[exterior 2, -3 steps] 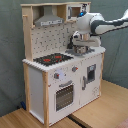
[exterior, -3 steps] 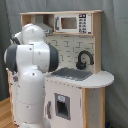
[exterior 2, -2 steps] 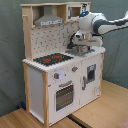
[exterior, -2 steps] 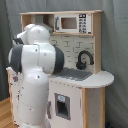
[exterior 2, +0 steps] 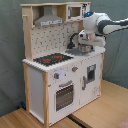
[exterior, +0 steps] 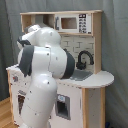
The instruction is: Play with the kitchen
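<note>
Honestly hard to say how far along this is, "play with the kitchen" being pretty open-ended. Kitchen (exterior 2: 62,65) standing upright on a wooden floor (exterior 2: 102,112) against a grey curtain backdrop (exterior 2: 10,50), filling the middle of both exterior views. Stovetop (exterior 2: 52,59) with red burner rings sitting on the second exterior view's left half of the counter, oven door (exterior 2: 64,96) below it looking shut, hood (exterior 2: 48,19) up top, microwave (exterior: 70,22) on the upper shelf apparently closed too. Arm (exterior: 45,75) blocking most of the counter in the first exterior view, so best read from the other camera: gripper (exterior 2: 84,46) down over the sink (exterior 2: 79,50) area, just beside the black faucet (exterior: 84,57), maybe touching something there, maybe not. The jaws are pinched, can't tell whether anything is held. No loose toy food or pots visible anywhere. Best guess: somewhere mid-fiddle at the sink or faucet, with doors, knobs (exterior 2: 57,76) and the stove side all looking untouched and left to try.
</note>
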`<action>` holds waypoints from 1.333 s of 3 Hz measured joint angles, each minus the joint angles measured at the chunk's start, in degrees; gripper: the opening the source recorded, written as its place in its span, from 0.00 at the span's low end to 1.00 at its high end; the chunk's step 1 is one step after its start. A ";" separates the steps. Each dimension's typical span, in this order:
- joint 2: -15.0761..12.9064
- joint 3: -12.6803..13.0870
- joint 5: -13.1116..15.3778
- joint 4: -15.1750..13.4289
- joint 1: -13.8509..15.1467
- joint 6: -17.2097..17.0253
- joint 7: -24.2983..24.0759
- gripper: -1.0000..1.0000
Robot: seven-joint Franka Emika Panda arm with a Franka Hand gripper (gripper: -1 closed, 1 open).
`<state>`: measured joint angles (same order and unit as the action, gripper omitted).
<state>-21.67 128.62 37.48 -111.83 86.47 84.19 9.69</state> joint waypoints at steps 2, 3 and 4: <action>-3.31 -4.73 4.69 -2.73 0.54 3.49 -3.71 0.00; -1.25 -8.69 4.70 -2.73 0.30 7.33 -3.55 0.00; 1.74 -11.76 4.63 -2.00 -1.63 11.47 -3.16 0.00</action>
<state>-19.93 116.85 42.11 -113.84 84.84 95.66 6.53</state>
